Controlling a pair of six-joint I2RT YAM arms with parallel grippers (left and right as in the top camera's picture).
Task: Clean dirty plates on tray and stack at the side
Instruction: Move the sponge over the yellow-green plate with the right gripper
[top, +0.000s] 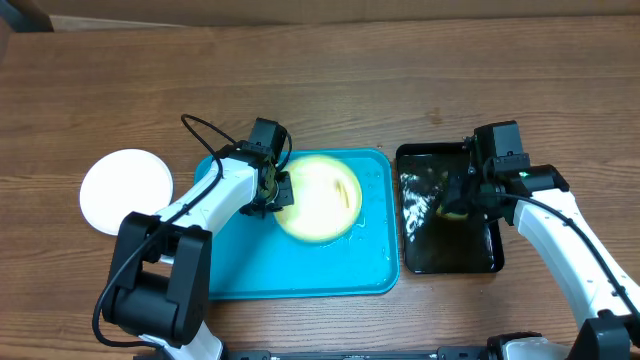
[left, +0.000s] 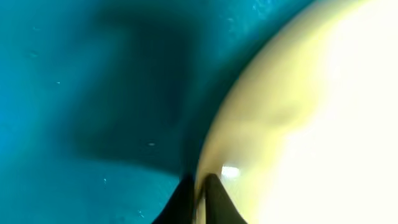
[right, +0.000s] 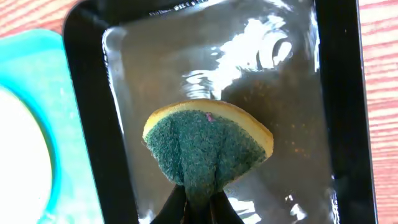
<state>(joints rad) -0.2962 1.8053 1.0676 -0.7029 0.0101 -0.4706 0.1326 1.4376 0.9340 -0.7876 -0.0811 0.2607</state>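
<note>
A pale lime-green plate (top: 320, 198) lies on the turquoise tray (top: 300, 275). My left gripper (top: 279, 190) is shut on its left rim. In the left wrist view both dark fingers (left: 217, 202) pinch the plate's edge (left: 298, 124) over the tray's floor (left: 74, 93). A white plate (top: 126, 190) sits on the table left of the tray. My right gripper (top: 458, 200) hangs over the black tray (top: 450, 262), shut on a green-and-yellow sponge (right: 208, 146). The sponge folds between the fingers of that gripper (right: 199, 208).
The black tray (right: 345, 93) holds shallow, glinting water and stands close to the right of the turquoise tray (right: 59, 81). Wet patches show on the turquoise tray's floor near its right rim. Bare wooden table runs along the back.
</note>
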